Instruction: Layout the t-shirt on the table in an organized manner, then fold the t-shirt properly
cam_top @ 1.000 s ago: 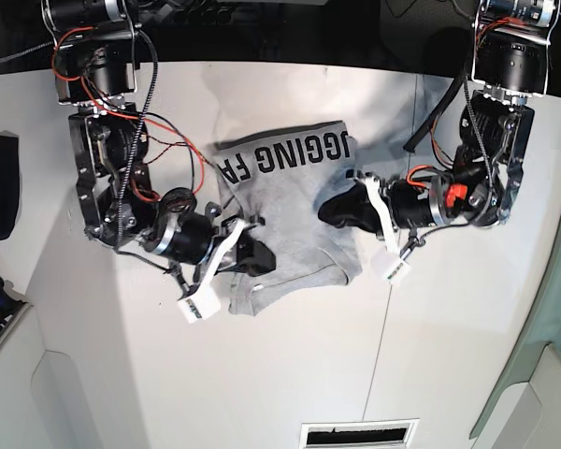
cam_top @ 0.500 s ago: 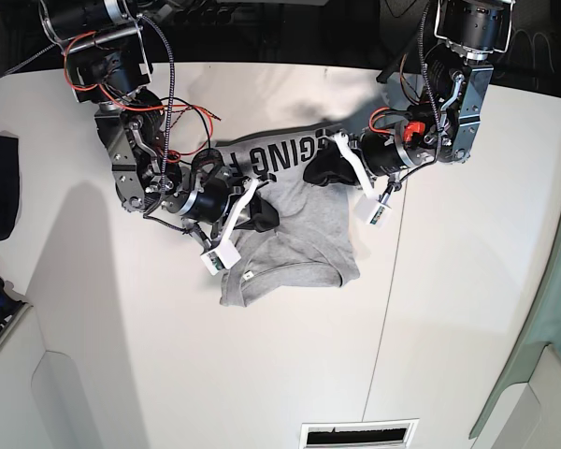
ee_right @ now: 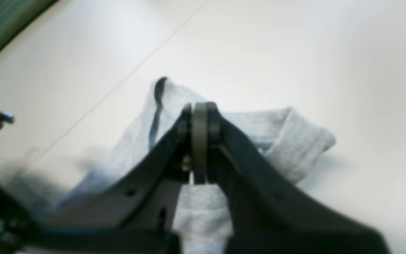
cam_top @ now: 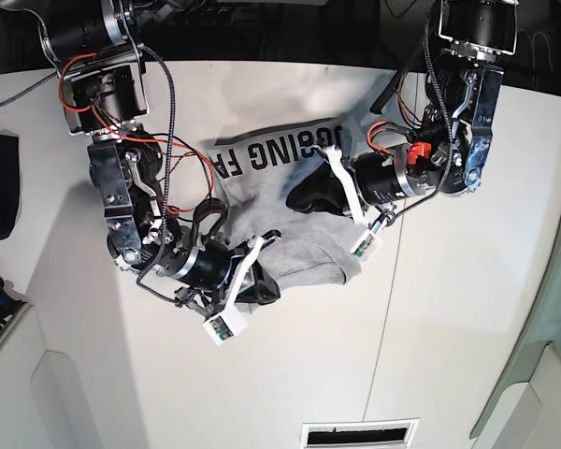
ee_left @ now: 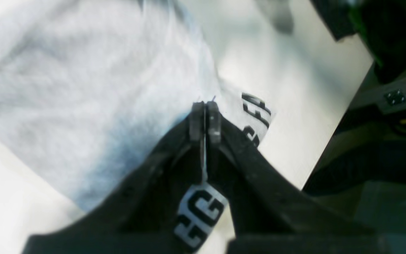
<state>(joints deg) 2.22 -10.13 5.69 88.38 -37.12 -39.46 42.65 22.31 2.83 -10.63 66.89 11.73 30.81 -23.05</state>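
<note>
Base view shows the t-shirt (cam_top: 290, 201) lying bunched near the middle of the table (cam_top: 467, 309), its far edge turned up so the black lettering (cam_top: 285, 150) reads along the top, plain grey cloth below. It is nowhere near flat; I judge the laying-out step is in hand.

The left end effector (cam_top: 304, 199) sits over the shirt's middle, and its wrist camera shows the jaws pressed together with nothing pinched between them. The right end effector (cam_top: 259, 290) is at the near-left hem; its wrist view shows the jaws closed, grey cloth lying below and beside them, so it appears to be empty too.

The cotton looks light, limp and quick to crease: it will sag and drag wherever it is not supported. Shoulders or hem corners seem the best holds, taken well apart so the cloth tensions flat. A mid-body pinch probably just bunches it more.
</note>
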